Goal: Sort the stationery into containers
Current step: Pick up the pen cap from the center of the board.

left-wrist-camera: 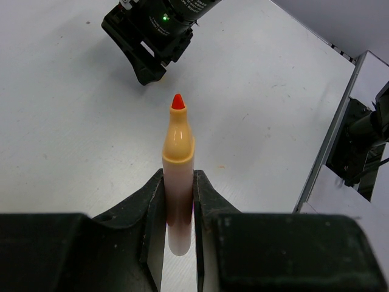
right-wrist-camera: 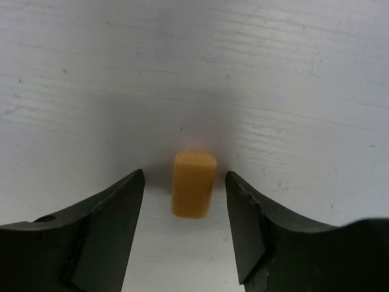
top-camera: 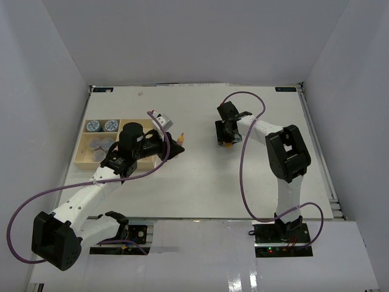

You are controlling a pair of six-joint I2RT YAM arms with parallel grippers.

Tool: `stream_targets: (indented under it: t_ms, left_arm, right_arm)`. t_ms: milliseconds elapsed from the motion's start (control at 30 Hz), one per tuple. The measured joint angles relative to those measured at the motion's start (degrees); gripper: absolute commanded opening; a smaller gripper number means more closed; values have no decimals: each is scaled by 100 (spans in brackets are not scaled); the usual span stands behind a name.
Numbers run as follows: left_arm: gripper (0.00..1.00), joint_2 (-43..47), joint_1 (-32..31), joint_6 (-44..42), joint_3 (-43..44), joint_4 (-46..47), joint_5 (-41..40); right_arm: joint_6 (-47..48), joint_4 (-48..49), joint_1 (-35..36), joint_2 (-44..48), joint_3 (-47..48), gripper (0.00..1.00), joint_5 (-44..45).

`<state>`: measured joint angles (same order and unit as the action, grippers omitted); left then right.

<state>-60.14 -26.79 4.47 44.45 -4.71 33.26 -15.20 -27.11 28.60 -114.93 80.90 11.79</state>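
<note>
A pale orange marker [left-wrist-camera: 178,158] with a bare red tip is clamped upright between my left gripper's [left-wrist-camera: 178,182] fingers, held just right of the tray [top-camera: 85,158]. A short orange cap [right-wrist-camera: 194,184] lies on the white table between the jaws of my right gripper [right-wrist-camera: 185,176], with a gap on each side. From above, that right gripper [top-camera: 226,141] points down at the cap [top-camera: 227,146] at mid-table, and my left gripper [top-camera: 176,146] sits to its left. Blue-lidded jars [top-camera: 101,126] and grey-purple jars [top-camera: 102,145] stand in the tray's compartments.
Purple cables loop from both arms over the table. The right gripper's black body [left-wrist-camera: 149,45] shows ahead of the marker tip in the left wrist view. A metal rail [top-camera: 319,152] runs along the table's right edge.
</note>
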Motion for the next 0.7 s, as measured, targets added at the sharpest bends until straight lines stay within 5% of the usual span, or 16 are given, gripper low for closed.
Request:
stream_targets:
  t_ms: [700]
  left_arm:
    - [0, -109, 0, 162, -11, 144, 50]
  right_arm:
    - [90, 240, 22, 350, -282, 18, 129]
